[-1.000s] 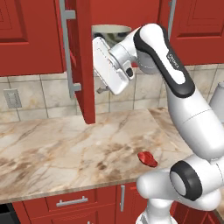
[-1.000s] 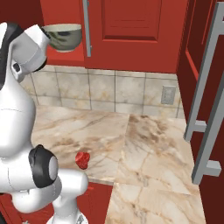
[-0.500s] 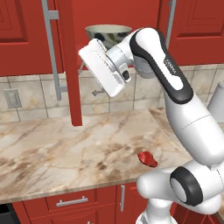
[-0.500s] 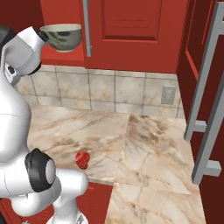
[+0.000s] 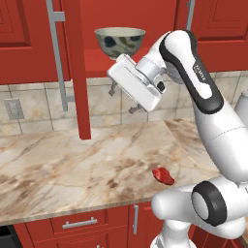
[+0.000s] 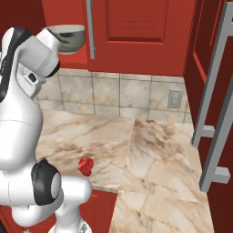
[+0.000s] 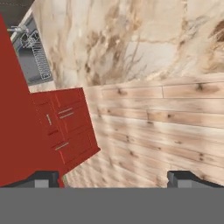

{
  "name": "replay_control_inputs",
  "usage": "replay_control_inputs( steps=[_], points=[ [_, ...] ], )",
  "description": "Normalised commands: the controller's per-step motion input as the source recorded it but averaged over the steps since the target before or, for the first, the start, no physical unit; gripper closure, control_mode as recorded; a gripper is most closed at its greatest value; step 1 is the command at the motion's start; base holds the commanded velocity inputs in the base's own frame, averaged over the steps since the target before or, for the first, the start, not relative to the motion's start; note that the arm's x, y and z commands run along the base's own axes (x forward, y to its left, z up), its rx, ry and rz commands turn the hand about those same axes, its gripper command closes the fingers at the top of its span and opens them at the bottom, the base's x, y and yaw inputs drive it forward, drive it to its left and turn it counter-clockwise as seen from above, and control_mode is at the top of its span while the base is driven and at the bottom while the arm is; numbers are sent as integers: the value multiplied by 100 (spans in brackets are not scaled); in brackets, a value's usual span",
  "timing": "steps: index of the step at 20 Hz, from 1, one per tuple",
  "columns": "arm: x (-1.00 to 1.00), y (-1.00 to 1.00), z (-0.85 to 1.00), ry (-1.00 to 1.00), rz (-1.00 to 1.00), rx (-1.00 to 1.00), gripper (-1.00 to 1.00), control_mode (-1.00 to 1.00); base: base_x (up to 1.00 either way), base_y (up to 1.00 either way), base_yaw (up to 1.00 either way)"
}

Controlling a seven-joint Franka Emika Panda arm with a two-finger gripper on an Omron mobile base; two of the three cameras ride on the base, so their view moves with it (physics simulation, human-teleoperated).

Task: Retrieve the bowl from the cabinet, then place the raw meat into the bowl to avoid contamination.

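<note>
The bowl [image 5: 120, 42] [image 6: 68, 37], cream-white with dark leaf marks, stands upright on the red shelf of the open cabinet [image 5: 131, 19]. Just below and in front of that shelf my gripper [image 5: 123, 99] hangs open, its fingers pointing down to the left with nothing between them. In the hand view the gripper [image 7: 114, 179] has its tips wide apart over counter and floor. The raw meat [image 5: 163, 176] [image 6: 85, 166], a small glossy red lump, lies on the marble counter [image 5: 58, 164] near its front edge, close to my base.
The cabinet's left door [image 5: 77, 72] stands swung out edge-on over the counter, with its silver bar handle [image 5: 58, 53]. The right door [image 6: 214, 91] is shut. A wall socket [image 5: 13, 109] is on the tiles. Red drawers [image 5: 80, 224] sit below.
The left cabinet door has swung further open to the left, uncovering the bowl. My hand has drawn back right and down, away from the door.
</note>
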Motion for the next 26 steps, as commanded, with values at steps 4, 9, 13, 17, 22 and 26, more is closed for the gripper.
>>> replay_control_inputs(
  steps=[4, 9, 13, 17, 22, 26],
  points=[
    [-10, -64, -37, -8, 16, -30, -100, -100, 0, 0, 0],
    [-23, -50, -42, -11, 14, -35, -100, -100, 0, 0, 0],
    [-27, -46, -61, -7, 11, -34, -100, -100, 0, 0, 0],
    [-27, -25, -51, -3, 1, -29, -100, -100, 0, 0, 0],
    [-16, -46, 2, -35, 1, -16, -100, -100, 0, 0, 0],
    [-3, -37, 18, -38, 0, -15, -100, -100, 0, 0, 0]
  ],
)
